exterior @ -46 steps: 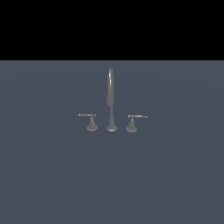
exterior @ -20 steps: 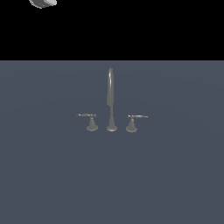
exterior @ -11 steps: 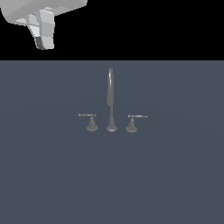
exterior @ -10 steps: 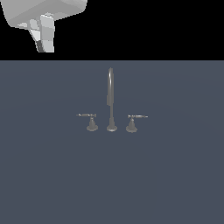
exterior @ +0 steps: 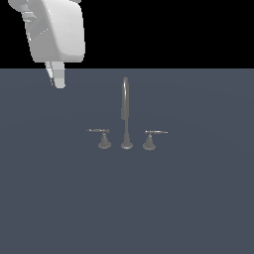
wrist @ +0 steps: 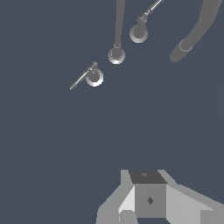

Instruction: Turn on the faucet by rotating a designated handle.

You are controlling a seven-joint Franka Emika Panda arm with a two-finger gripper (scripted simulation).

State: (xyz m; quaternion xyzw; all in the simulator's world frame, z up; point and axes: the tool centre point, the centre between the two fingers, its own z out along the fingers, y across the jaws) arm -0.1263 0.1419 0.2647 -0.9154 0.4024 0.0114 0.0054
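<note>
1. Nothing is turned yet: the tool (exterior: 56, 81) hangs high at the exterior view's upper left, well apart from the faucet (exterior: 125, 113).
2. Left to do: reach the handle (exterior: 100, 133), then rotate it.
3. Whether the tool is spread or pressed together, I cannot tell.
4. The handle is a thin grey rod on a flared base, standing on the table (exterior: 198, 198) just beside the spout, on the exterior view's left.

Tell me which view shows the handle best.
The exterior view: the handle appears side-on, its rod and flared base distinct beside the spout. The wrist view shows it from above, so its base reads as a disc.
</note>
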